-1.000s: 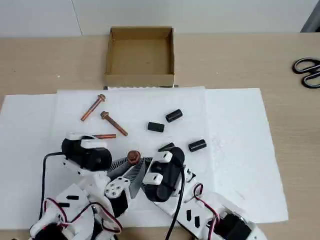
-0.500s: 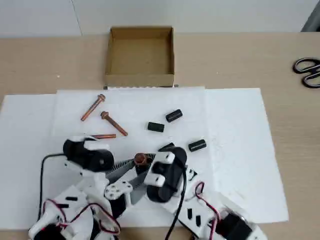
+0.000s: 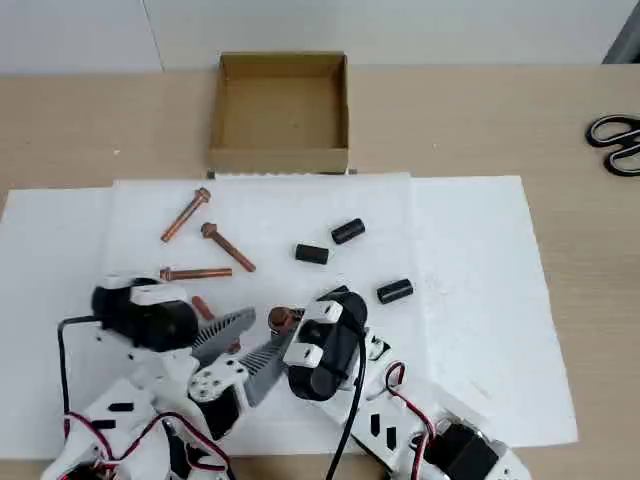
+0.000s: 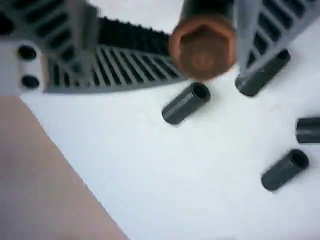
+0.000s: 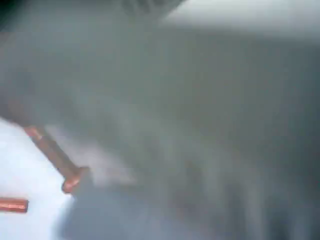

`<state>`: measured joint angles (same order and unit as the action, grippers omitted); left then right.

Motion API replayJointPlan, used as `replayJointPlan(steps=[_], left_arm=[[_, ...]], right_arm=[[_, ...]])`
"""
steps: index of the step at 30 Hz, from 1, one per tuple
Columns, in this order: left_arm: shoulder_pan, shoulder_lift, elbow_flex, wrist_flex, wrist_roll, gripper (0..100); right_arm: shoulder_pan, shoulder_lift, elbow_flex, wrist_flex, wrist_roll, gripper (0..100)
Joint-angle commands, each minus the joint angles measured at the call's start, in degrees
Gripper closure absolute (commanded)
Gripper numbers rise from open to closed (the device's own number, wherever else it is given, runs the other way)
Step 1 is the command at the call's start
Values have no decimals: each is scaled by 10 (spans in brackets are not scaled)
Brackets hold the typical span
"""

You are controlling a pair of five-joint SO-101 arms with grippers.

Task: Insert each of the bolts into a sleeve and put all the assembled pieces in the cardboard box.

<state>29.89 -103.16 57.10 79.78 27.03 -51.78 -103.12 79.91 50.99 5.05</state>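
A copper bolt's head (image 3: 278,318) is raised off the paper, its shank in a black sleeve (image 4: 207,7) held at my right gripper (image 3: 298,322). My left gripper (image 3: 272,328) is open, with a grey finger on each side of the bolt head (image 4: 202,47). Loose bolts lie at the upper left (image 3: 187,213), (image 3: 227,247), (image 3: 196,272), and one (image 3: 203,307) beside the left arm. Loose sleeves (image 3: 347,231), (image 3: 311,254), (image 3: 394,291) lie on the paper, and another (image 3: 335,293) is half hidden behind the right wrist. The cardboard box (image 3: 213,120) stands at the back.
White paper (image 3: 480,300) covers the near part of the wooden table. Scissors (image 3: 615,143) lie at the far right edge. Both arm bases crowd the front edge. The left wrist view has several sleeves (image 4: 186,103) lying beyond the fingers.
The left arm has pulled back to the left and uncovered a bolt on the paper. The raised bolt head has stayed beside the right gripper.
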Motion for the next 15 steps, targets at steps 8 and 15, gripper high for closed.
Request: replayJointPlan(steps=[8,15], left_arm=[[-178,0,-20,-1,-118,994],[-338,0,158,-98,-163,994]], right_arm=[[80,-7,2,-21,1,995],[197,-7,34,2,1,995]])
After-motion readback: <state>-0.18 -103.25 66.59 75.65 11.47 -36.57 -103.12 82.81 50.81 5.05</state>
